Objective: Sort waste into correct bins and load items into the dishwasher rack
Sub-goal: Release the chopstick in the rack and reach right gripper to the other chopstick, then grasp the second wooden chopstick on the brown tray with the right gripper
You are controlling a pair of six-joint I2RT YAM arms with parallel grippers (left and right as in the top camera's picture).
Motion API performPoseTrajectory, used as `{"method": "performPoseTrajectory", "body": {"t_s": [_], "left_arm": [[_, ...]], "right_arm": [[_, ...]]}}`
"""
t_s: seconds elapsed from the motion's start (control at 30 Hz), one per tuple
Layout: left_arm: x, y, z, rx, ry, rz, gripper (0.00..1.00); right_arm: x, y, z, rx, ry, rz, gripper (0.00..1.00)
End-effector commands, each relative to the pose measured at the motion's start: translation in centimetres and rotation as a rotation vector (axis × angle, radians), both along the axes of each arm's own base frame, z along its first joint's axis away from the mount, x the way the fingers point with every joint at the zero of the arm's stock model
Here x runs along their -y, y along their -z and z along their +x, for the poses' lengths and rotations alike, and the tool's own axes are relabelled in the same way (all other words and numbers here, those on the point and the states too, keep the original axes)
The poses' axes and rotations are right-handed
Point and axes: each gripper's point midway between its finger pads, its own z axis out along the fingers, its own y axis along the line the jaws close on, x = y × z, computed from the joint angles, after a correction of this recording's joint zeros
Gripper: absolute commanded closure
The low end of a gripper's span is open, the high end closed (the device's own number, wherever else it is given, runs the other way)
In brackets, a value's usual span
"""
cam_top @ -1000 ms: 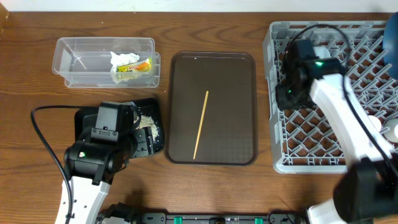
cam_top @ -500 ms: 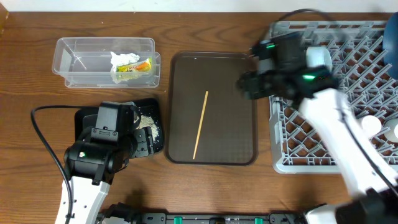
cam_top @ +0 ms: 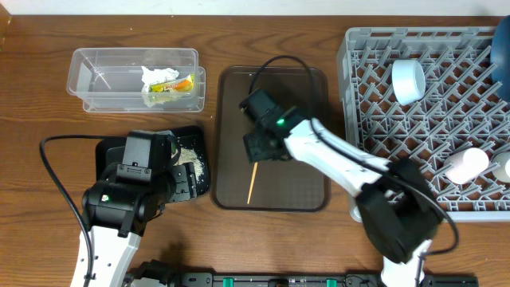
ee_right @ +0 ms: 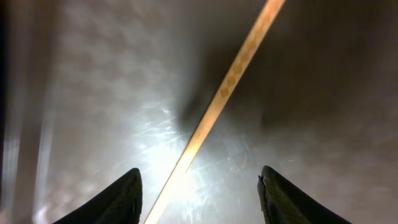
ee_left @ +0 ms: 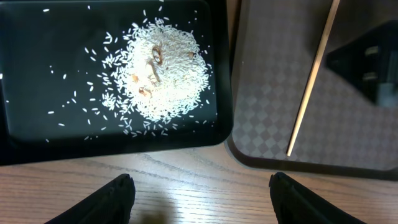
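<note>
Your right gripper (cam_top: 259,147) hangs over the middle of the brown serving tray (cam_top: 307,104), at the centre of the overhead frame. Its body hides the upper half of the wooden chopstick (cam_top: 252,183); only the lower half shows, slanting down toward the tray's near edge. In the right wrist view the chopstick (ee_right: 230,87) lies flat on the tray, running from upper right to lower left. It passes between your two fingertips, which stand apart on either side of it. The jaws are open and touch nothing.

Your left gripper (ee_left: 208,199) is open too, with its fingertips wide apart at the bottom of the left wrist view, over bare wood. Just above them lies the black tray (ee_left: 50,74), with the rice crumbs (ee_left: 161,71) heaped in its right half and loose grains scattered around. The brown tray's rounded corner sits just beside it. From overhead, the left arm covers most of the black tray (cam_top: 107,151).

The clear tub (cam_top: 103,80) is at the upper left, holding the white tissue (cam_top: 158,76) and the snack wrapper (cam_top: 177,85) at its right end.

The grey rack (cam_top: 344,80) fills the right side. One white cup (cam_top: 408,80) lies near its top and another (cam_top: 466,165) lower right. The right arm crosses the rack's lower left corner.
</note>
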Motion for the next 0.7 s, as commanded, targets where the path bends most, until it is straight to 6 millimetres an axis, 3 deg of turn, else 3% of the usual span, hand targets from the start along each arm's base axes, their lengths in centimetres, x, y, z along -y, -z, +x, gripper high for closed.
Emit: {"method": "performPoseTrajectory", "body": {"t_s": [0.0, 0.17, 0.37, 0.6, 0.67], "left_arm": [[-0.3, -0.1, 0.1, 0.004, -0.009, 0.011, 0.27], [-0.3, -0.1, 0.1, 0.004, -0.009, 0.011, 0.27], [-0.3, -0.1, 0.1, 0.004, -0.009, 0.011, 0.27], [-0.3, -0.1, 0.1, 0.004, -0.009, 0.011, 0.27], [-0.3, -0.1, 0.1, 0.004, -0.009, 0.011, 0.27]], "right_arm": [[1.1, 2.8, -0.1, -0.017, 0.121, -0.08, 0.43], [1.7, 5.0, -0.8, -0.064, 0.141, -0.123, 0.44], [3.9, 4.9, -1.1, -0.056, 0.181, -0.222, 0.5], [6.2, 4.9, -1.1, -0.1, 0.219, -0.267, 0.87], [6.8, 4.9, -1.0, -0.109, 0.232, -0.274, 0.93]]}}
